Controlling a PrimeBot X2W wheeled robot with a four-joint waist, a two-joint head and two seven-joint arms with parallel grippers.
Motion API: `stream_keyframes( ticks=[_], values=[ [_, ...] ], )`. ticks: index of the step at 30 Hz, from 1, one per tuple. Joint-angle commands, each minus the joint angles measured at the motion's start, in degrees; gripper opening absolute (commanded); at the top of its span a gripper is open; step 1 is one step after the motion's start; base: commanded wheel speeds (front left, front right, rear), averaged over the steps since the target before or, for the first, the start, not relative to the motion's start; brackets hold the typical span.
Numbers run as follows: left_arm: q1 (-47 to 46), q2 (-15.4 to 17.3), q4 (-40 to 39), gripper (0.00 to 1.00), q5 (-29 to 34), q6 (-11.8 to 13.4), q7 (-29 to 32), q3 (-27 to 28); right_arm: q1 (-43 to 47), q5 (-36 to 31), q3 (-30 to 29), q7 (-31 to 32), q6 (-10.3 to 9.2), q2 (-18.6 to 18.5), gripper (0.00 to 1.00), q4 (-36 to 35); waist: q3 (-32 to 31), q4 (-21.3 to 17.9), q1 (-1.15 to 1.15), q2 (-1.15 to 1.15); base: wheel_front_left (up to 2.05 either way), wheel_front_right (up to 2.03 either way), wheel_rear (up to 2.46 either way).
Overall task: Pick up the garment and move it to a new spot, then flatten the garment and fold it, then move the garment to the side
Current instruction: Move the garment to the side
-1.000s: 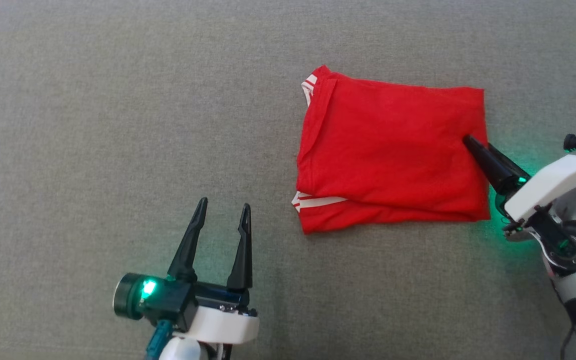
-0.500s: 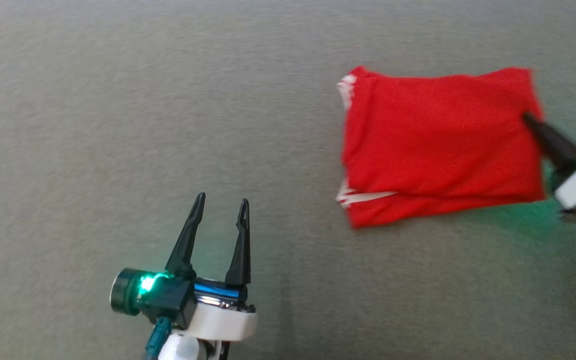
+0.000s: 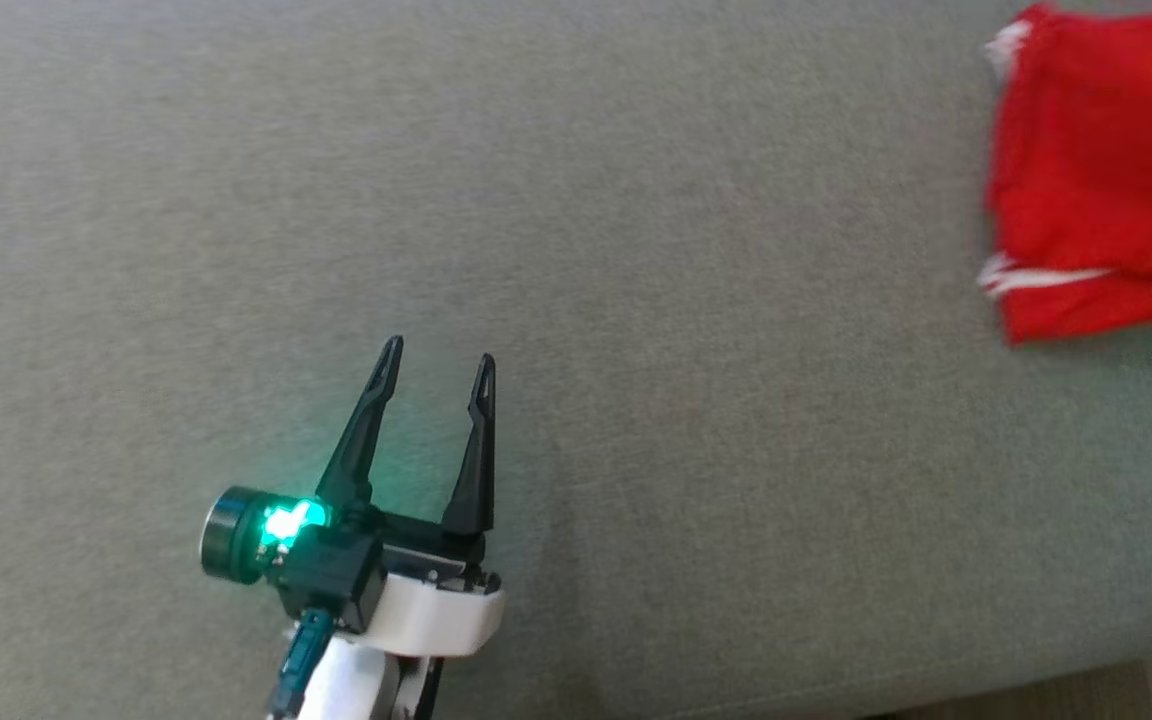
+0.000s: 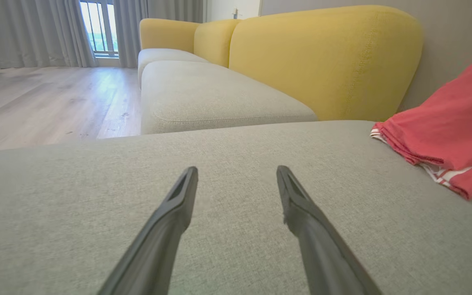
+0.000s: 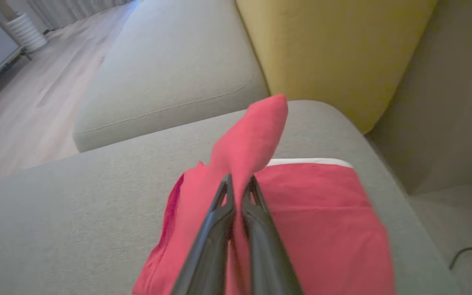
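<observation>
Two dangers stand out, both judged from how the red T-shirt (image 5: 314, 213) lies on the grey seat cushion (image 3: 636, 300). First, the right gripper (image 5: 240, 180) seems to have only a pinch of cloth. A flap of red fabric stands up past its fingertips while the rest of the folded shirt slopes up from the cushion toward the gripper. If it pulls from that small bite, the upper layers could peel away from the lower ones and undo the fold, or the cloth could slip free altogether. Second, the shirt sits near the cushion's right end, where the cushion rounds off toward the floor (image 5: 457, 221). A drag carried too far that way would likely tip the bundle over the edge.

The right gripper's two fingers are pressed together, with the fabric caught between them and bulging out on either side. What they hold is the shirt alone; they touch nothing else that can be made out. The left gripper (image 3: 438, 355) hovers over the cushion's middle, well apart from the shirt. Its fingers are spread wide and empty, with bare cushion between them. From its wrist view the shirt's white-striped trim (image 4: 441, 175) shows at the edge facing the cushion's middle.
</observation>
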Motion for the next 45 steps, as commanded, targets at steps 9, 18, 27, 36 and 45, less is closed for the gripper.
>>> stream_keyframes(
  ticks=[9,18,27,36,45],
  values=[
    [-1.77,-0.03,-1.01,1.00,0.39,-0.28,-0.54,1.48,-1.20,-14.55,-5.50,-7.69,0.39,0.32,1.00,-0.71,-0.68,-0.12,-0.01,0.00,0.00,0.00,0.00],
    [1.06,-0.66,0.68,1.00,-3.23,2.06,-0.54,2.50,0.70,-28.79,-1.35,-15.23,0.39,16.92,1.00,-0.94,-9.87,4.09,-0.01,0.00,0.00,0.00,0.00],
    [5.96,-0.82,0.94,1.00,-6.42,3.57,-0.54,4.16,10.05,-31.66,8.46,-27.53,0.39,28.73,1.00,2.94,-19.37,8.12,-0.01,0.00,0.00,0.00,0.00],
    [12.37,-0.84,-0.95,1.00,-6.40,4.08,-0.54,6.04,17.42,-42.68,8.31,-37.10,0.39,36.07,1.00,6.09,-24.40,9.61,-0.01,0.00,0.00,0.00,0.00],
    [16.70,-0.85,-5.24,1.00,-2.50,1.83,-0.54,7.05,31.66,-52.80,-0.72,-37.18,0.39,44.89,1.00,-7.83,-26.84,9.92,-0.01,0.00,0.00,0.00,0.00]
  ],
)
